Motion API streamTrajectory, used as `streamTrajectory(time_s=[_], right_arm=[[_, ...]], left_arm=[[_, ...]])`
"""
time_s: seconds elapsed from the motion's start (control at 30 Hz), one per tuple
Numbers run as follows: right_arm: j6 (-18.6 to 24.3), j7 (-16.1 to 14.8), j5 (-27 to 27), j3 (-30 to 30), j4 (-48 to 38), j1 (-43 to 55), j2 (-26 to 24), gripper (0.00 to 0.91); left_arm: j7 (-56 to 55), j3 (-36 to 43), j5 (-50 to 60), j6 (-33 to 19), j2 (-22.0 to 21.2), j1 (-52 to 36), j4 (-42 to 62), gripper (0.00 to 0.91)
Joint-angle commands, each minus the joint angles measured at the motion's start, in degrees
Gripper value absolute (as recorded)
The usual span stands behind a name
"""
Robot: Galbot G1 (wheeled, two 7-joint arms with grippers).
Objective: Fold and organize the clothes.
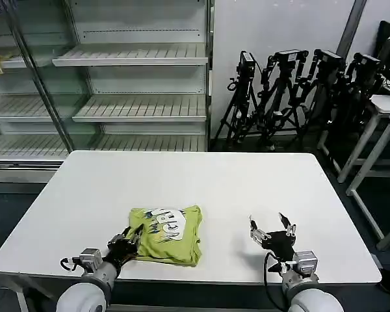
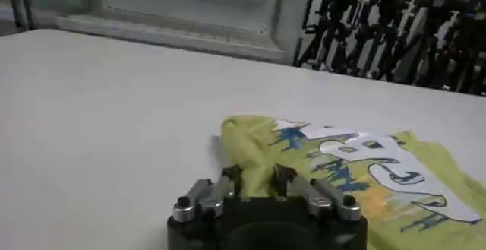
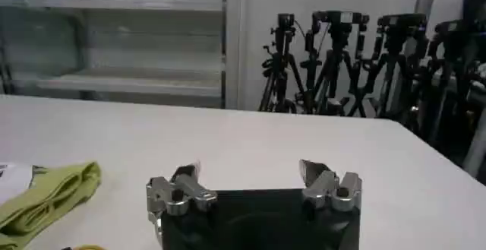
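Left pincer [image 1: 131, 238] pinches the folded shirt [image 1: 167, 234] near the surface [image 1: 214, 188] front edge, right pincer [image 1: 272, 230] waits spread beside it, so I think pull slowly to keep folds flat.

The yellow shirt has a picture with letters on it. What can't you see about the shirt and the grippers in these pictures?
- T-shirt: folded, so the print's full wording is hidden, head view.
- Its far end is cut off by the frame edge, left wrist view.
- Left gripper: jaws close together at the shirt's edge; whether they pinch cloth is unclear.
- Right gripper: open above the table; its arm is cut off.
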Motion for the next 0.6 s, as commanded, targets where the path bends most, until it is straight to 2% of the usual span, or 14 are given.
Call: streamTrajectory(time_s=[0.03, 0.3, 0.43, 0.6], right_arm=[[0.0, 0.1, 0.0, -0.1, 0.0, -0.2, -0.1, 0.907], [0.2, 0.2, -0.4, -0.8, -0.1, 0.2, 0.3, 0.907], [0.3, 0.2, -0.5, -0.8, -0.1, 0.4, 0.4, 0.907], [0.5, 0.2, -0.6, -1.3, 0.0, 0.7, 0.7, 0.907]], left_arm=[[1.7, -0.4, 1.2, -3.1, 1.3, 0.8, 1.1, 0.01], [0.6, -6.1, 9.2, -4.8, 6.9, 0.5, -1.7, 0.01], [2.3, -15.5, 12.2, -1.4, 13.3, 0.7, -3.0, 0.01], [8.2, -31.8, 18.7, 1.6, 25.9, 4.8, 0.6, 0.01]])
